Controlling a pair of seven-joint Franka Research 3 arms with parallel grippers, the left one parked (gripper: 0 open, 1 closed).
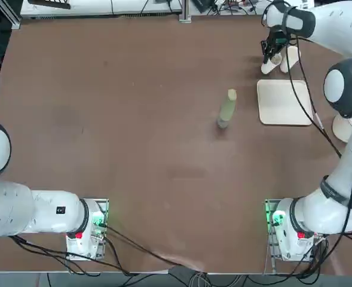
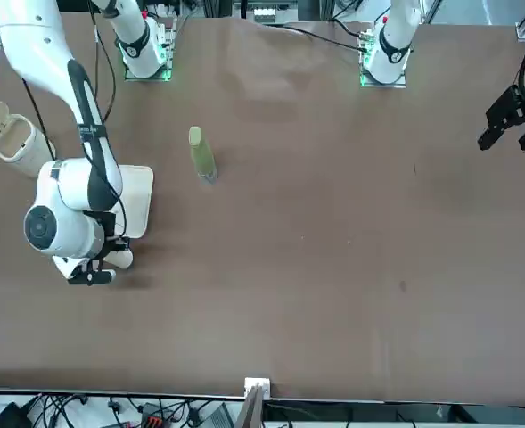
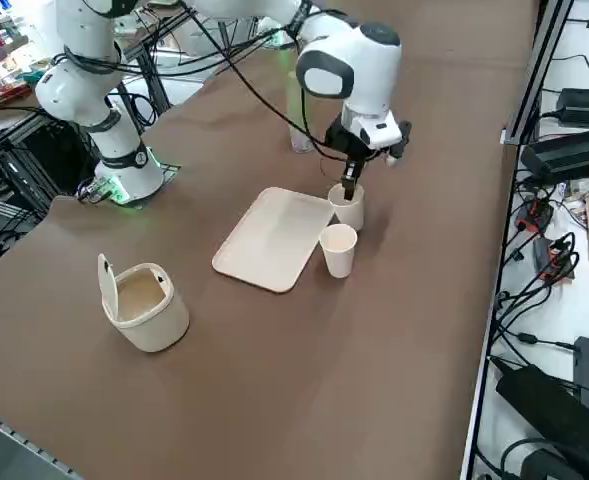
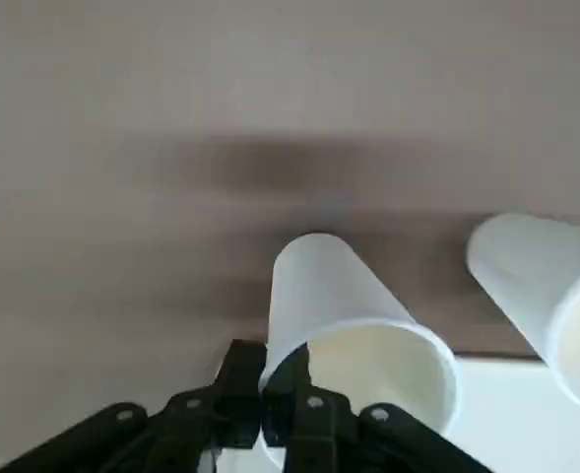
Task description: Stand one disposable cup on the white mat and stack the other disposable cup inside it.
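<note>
Two white disposable cups stand upright on the brown table just off the white mat's far edge. My right gripper reaches down onto the cup nearer the table's middle and is shut on its rim. In the wrist view one finger is inside this cup and the other outside its wall. The second cup stands free beside it, also seen as the neighbouring cup in the wrist view. From above, the held cup and the free cup sit side by side. Nothing rests on the mat.
A tall pale-green bottle stands upright toward the table's middle, a short way from the mat. A round cream container with its lid flipped up sits near the table's right edge, on the robot's side of the mat. The table's far edge runs well beyond the cups.
</note>
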